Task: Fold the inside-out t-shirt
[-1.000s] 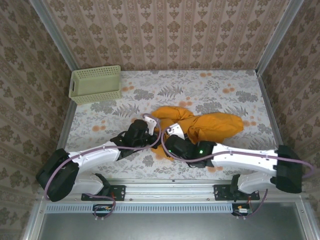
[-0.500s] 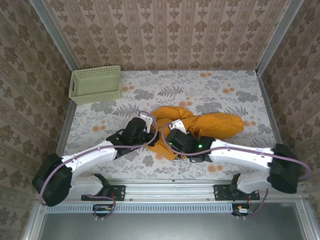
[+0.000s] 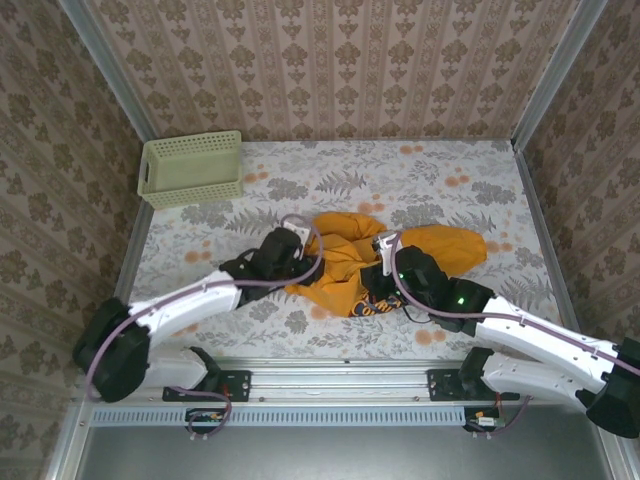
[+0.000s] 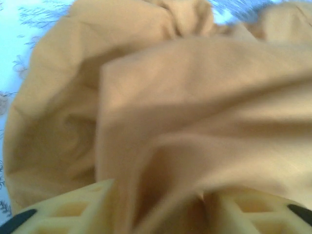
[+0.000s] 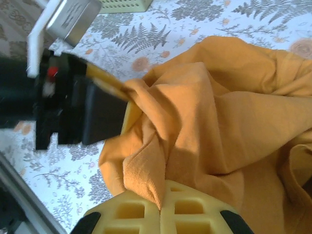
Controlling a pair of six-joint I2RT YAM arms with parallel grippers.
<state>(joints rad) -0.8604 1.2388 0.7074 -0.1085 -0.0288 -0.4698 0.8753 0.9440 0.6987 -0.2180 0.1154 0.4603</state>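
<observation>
- Top external view: the inside-out t-shirt (image 3: 420,250) lies bunched in the middle of the table (image 3: 450,170), well apart from the basket (image 3: 192,168) in the far left corner.
- The heap's long axis runs across the table, from a low crumpled end near my left pincer (image 3: 303,262) to a fatter lobe on the right, tilted slightly away from me at that right end.
- My right pincer (image 3: 368,298) sits at the near edge of the heap, about midway along, so the bulk of the cloth lies beyond it and to its right.
- From the right wrist, that pincer (image 5: 161,214) has its pads closed together with a ridge of the orange cloth (image 5: 234,107) nipped between them.
- From the left wrist, my left pincer (image 4: 161,209) stands partly apart, with a fold of the shirt (image 4: 195,97) drooping into the gap. I judge it loose there, not gripped.
- The right wrist camera also shows my left pincer (image 5: 122,90) poking into the heap's left end, close to my right one.
- Only my left pincer crowds the left-hand near corner. The right lobe is nearer my right arm.
- Collar, hem and sleeves I cannot tell apart in this bundle, so which way the shirt points is unclear. I judge it needs spreading flat first.
</observation>
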